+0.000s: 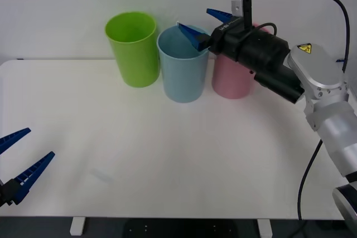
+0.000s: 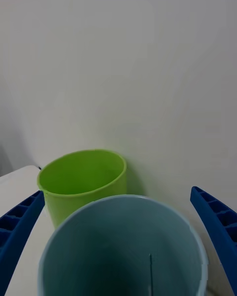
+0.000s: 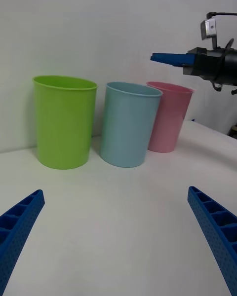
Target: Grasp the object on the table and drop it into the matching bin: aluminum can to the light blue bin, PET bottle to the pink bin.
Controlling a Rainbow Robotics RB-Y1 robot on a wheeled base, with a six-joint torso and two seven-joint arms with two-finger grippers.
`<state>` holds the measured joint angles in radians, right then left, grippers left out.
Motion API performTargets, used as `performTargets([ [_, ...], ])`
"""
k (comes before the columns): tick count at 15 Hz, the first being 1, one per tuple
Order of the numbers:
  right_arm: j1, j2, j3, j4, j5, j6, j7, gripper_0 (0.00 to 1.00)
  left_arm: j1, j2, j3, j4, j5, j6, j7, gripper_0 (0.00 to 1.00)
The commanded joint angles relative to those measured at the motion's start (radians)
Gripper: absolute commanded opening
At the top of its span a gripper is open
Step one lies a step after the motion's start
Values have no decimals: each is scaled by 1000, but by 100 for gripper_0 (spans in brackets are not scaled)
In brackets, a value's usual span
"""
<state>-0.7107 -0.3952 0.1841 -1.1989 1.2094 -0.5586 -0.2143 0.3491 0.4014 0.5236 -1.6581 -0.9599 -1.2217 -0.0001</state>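
Note:
My right gripper (image 1: 193, 18) hangs open just over the mouth of the light blue bin (image 1: 182, 73), which stands in the middle of a row at the table's (image 1: 167, 154) far edge. From the right wrist I look down between my own fingers (image 2: 15, 227) into the light blue bin (image 2: 123, 246); a thin, stick-like thing shows inside. The pink bin (image 1: 230, 79) stands to its right, partly behind my right arm. The aluminum can is out of view, as is any PET bottle. My left gripper (image 1: 40, 142) rests open and holds nothing at the near left edge.
A lime green bin (image 1: 134, 48) stands left of the light blue bin, nearly touching it. A white wall rises right behind the three bins. A black cable loops from my right wrist down the table's right side. White tabletop (image 3: 123, 217) stretches between my left gripper and the bins.

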Motion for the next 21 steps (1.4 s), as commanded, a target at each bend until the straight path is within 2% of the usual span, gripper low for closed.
performTargets([
  [1, 88, -59, 0, -103, -31, -12, -4, 100, 0, 0, 0, 0, 0, 0, 0, 100],
  [6, 297, -192, -3, -308, -134, -14, 7, 100, 0, 0, 0, 0, 0, 0, 0, 100],
  [9, 436, -252, -49, -435, -172, -20, 24, 100, 0, 0, 0, 0, 0, 0, 0, 100],
  [15, 628, -260, -230, -485, -179, -257, 75, 100, 0, 0, 0, 0, 0, 0, 0, 100],
  [21, 838, -252, -374, -542, -172, -392, 164, 100, 0, 0, 0, 0, 0, 0, 0, 100],
])
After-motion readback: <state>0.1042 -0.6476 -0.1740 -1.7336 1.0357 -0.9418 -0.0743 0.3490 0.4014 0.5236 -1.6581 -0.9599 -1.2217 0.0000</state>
